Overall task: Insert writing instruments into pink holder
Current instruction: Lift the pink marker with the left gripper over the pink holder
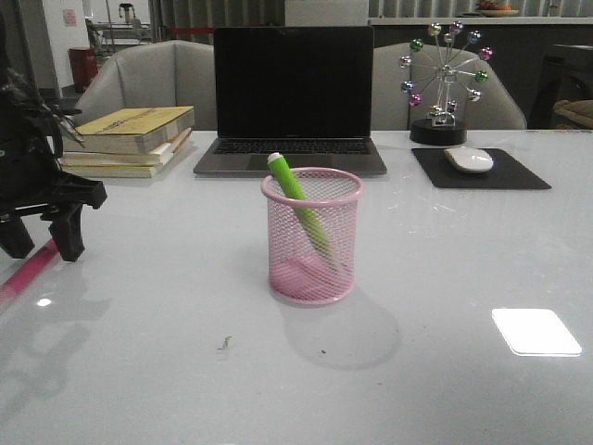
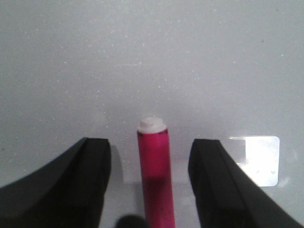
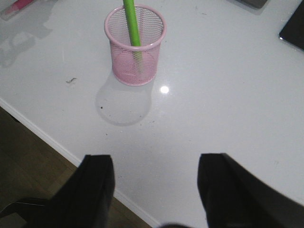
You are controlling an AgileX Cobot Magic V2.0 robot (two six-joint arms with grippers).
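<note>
The pink mesh holder [image 1: 312,237] stands mid-table, and the lime green marker [image 1: 298,206] leans inside it, whitish end up; both also show in the right wrist view as holder [image 3: 136,45] and marker [image 3: 131,22]. The magenta marker [image 2: 155,175] lies flat on the table at the far left [image 1: 26,269]. My left gripper [image 2: 149,147] is open just above it, one finger on each side, not touching. My right gripper [image 3: 156,164] is open and empty, hanging over the table's near edge; it is outside the front view.
At the back stand a laptop [image 1: 292,97], a stack of books [image 1: 130,139] at left, a ball ornament [image 1: 445,79], and a mouse [image 1: 469,158] on a black pad [image 1: 482,171]. The table edge [image 3: 47,137] and floor show under my right gripper.
</note>
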